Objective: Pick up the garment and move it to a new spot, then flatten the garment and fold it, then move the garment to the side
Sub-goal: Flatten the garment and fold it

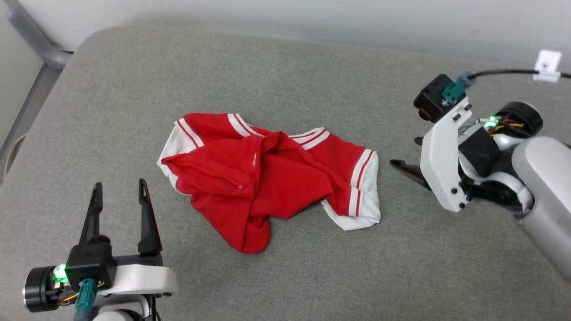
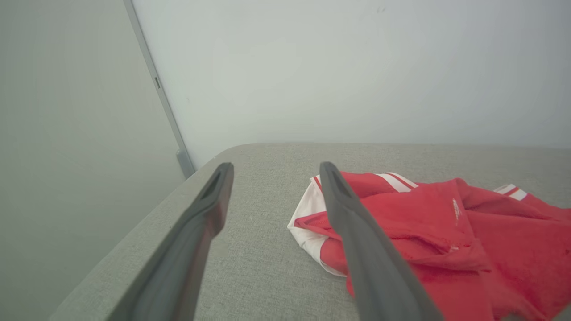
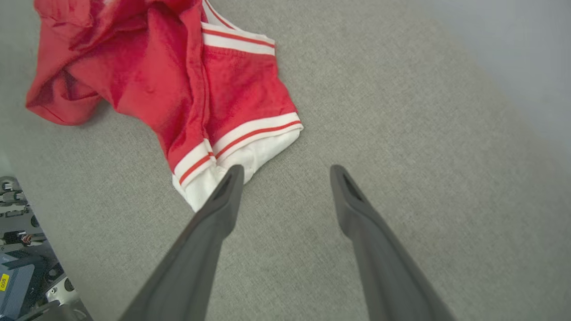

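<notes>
The garment (image 1: 267,178), a red jersey with white striped sleeves, lies crumpled in the middle of the grey cushioned surface (image 1: 285,80). My left gripper (image 1: 119,188) stands open at the lower left, a short way to the left of the garment and clear of it. In the left wrist view the garment (image 2: 446,232) sits right of the open left gripper (image 2: 275,169). My right gripper (image 1: 403,154) is open just right of the white sleeve. In the right wrist view the right gripper (image 3: 285,171) hovers with the sleeve (image 3: 241,156) by its left fingertip.
A pale wall (image 1: 312,18) runs along the far edge of the cushion, with a grey metal post (image 1: 26,35) at the back left. A black cable (image 1: 499,72) with a white tag trails behind the right arm. Robot base hardware (image 3: 22,249) shows below the cushion's edge.
</notes>
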